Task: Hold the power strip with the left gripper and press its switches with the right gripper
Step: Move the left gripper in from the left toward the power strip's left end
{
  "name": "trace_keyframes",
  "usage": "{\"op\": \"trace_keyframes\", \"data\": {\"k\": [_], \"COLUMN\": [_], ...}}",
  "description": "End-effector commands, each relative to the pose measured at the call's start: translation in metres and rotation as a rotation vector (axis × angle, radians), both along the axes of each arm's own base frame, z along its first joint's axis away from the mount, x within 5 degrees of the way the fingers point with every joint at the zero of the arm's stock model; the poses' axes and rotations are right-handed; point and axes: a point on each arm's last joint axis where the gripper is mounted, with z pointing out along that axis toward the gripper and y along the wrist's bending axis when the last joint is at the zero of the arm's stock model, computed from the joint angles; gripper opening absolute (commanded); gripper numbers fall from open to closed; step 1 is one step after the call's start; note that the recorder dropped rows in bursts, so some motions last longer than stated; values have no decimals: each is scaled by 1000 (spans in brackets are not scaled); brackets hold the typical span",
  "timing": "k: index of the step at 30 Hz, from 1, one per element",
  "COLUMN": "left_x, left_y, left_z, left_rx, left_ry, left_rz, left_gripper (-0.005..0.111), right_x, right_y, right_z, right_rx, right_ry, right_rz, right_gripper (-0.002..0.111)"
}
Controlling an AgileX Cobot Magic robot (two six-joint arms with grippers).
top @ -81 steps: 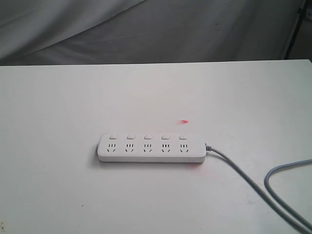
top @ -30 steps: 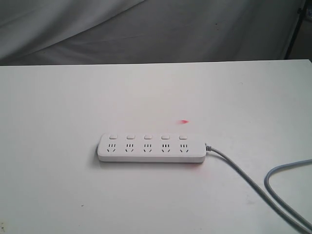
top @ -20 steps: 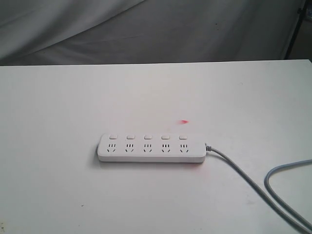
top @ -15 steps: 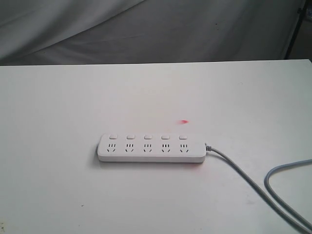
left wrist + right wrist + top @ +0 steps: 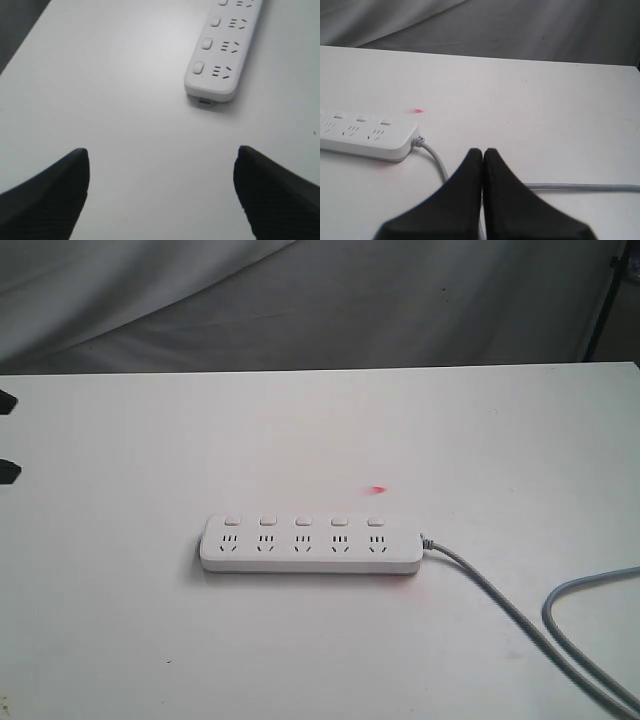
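Your L gripper [image 5: 161, 155]: fingers wide apart, nothing btwn them, over bare table [image 5: 100, 75]. The power strip [image 5: 220, 50] lies ahead of it, well clear. Your R gripper [image 5: 482, 155]: tips pressed together, empty; grey cable [image 5: 436, 160] just ahead, strip beyond. Its switches [image 5: 303, 521] all look level, though too small to be sure.

grey cable [image 5: 520, 625]: cut by frame edge | left gripper [image 5: 6, 436]: only tips visible

- One white power strip [image 5: 310, 543], ahead of the left gripper [image 5: 162, 165].
- Five square switches [image 5: 303, 522] on it.
- Five sockets [image 5: 303, 542].
- One grey cable [image 5: 500, 605], near the right gripper [image 5: 483, 152].
- Two black grippers in all.
- One red light spot [image 5: 377, 490].
- One white table [image 5: 300, 420].
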Motion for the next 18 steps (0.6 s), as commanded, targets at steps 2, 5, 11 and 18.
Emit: {"op": "trace_keyframes", "data": {"k": [2,5,11,18], "left_x": [10,17,23,39], "left_y": [-20,-27,-37,-36], "left_z": [-18,-31,-49,-58], "left_rx": [-16,3,15,21], "left_ry": [57,83,125,145], "left_rz": [-84,-105,-138,-169], "left_gripper": [75,75,75,75], "right_x": [0,0,0,0], "right_y": [-1,-1,-1,-1], "right_z": [-1,-1,-1,-1], "right_rx": [-4,-4,-4,-4], "right_ry": [0,0,0,0], "right_rz": [-9,-9,-9,-9], "right_gripper": [0,0,0,0]}}
